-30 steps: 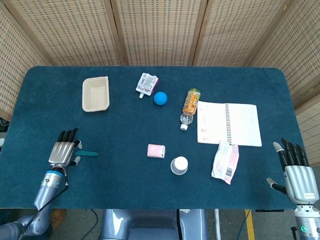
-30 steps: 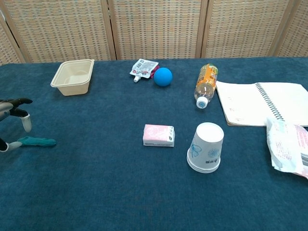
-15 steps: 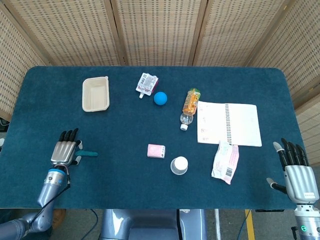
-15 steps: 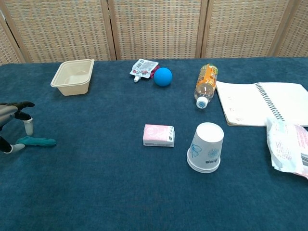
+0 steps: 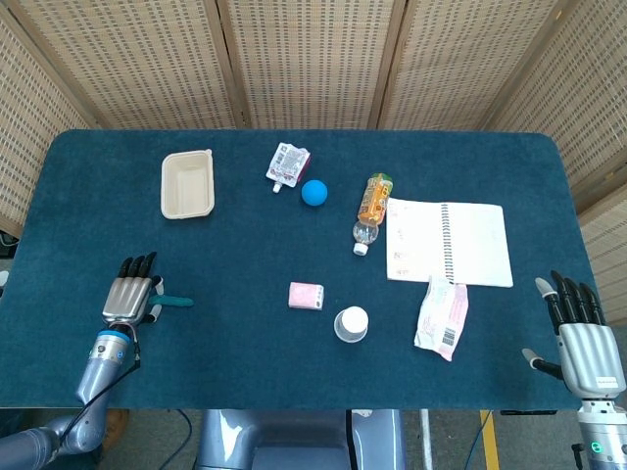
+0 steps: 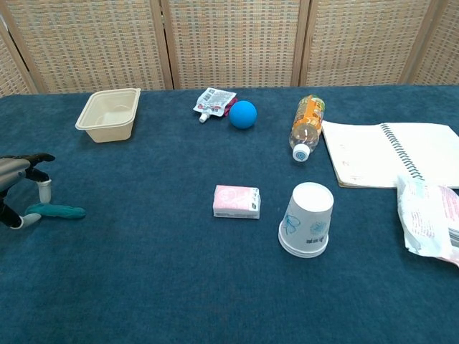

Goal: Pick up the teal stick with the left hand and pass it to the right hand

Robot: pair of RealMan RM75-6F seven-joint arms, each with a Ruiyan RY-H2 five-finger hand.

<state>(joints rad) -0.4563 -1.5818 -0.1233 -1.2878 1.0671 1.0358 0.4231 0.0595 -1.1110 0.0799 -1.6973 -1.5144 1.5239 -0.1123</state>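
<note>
The teal stick [image 5: 176, 302] [image 6: 56, 211] lies flat on the blue cloth near the left front of the table. My left hand [image 5: 127, 297] [image 6: 20, 190] hovers over its left end, fingers apart; the thumb tip is down beside that end and another fingertip stands just behind the stick. Nothing is held. My right hand [image 5: 585, 338] is at the table's right front edge, fingers spread upward and empty; the chest view does not show it.
Beige tray [image 5: 187, 183] at back left. Small pouch [image 5: 288, 164], blue ball [image 5: 313, 192] and lying orange bottle [image 5: 372, 210] at the back middle. Open notebook [image 5: 449, 242] and a white packet [image 5: 442, 317] on the right. Pink box [image 5: 306, 295] and upturned paper cup [image 5: 351, 324] in the middle.
My left hand has sunk a little, its fingertips now closer around the stick's left end. The stick and right hand have not moved.
</note>
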